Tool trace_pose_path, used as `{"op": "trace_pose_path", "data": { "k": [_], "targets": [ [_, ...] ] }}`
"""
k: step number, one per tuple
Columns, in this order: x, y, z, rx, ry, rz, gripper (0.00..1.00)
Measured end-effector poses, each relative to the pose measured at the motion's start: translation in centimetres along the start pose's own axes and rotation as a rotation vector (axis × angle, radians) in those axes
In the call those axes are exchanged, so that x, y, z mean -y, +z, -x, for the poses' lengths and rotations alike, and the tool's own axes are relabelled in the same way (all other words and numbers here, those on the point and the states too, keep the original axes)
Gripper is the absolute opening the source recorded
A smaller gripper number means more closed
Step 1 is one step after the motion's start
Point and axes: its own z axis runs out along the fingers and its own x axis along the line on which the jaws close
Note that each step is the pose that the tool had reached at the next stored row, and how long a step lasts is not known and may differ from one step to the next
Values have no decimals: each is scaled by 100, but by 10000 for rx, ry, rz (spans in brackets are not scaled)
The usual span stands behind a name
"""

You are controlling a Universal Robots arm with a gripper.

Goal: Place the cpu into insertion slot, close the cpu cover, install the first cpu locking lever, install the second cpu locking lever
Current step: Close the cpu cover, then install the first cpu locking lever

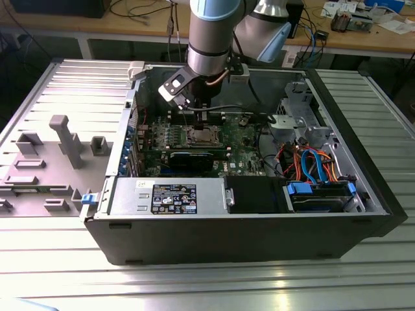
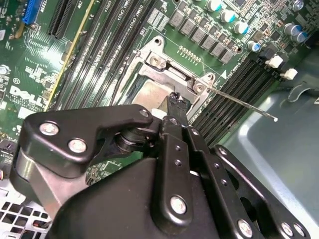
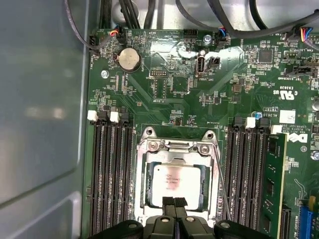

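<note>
The cpu (image 3: pixel 172 181) lies just under the closed gripper (image 3: pixel 174 202), seemingly touching.

The cpu (image 1: pixel 198 135) (image 3: pixel 174 181) is seen from high and afar in the exterior view and close up in both wrist views.

A ribbed, silvery metal bench (image 1: pixel 214 285) carries everything. An open black computer case (image 1: pixel 227 240) lies on its side near the middle, interior facing up. Just beside it, toward the exterior view's left, a grey moulded fixture (image 1: pixel 65 139) with upright posts rests on the bench.
</note>
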Motion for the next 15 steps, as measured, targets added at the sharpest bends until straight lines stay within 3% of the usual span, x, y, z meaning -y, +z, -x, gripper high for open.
{"op": "trace_pose_path", "data": {
  "k": [8,15],
  "targets": [
    [4,-113,-9,-10,1,1,11],
    [4,-118,-9,-11,0,2,11]
  ]
}}
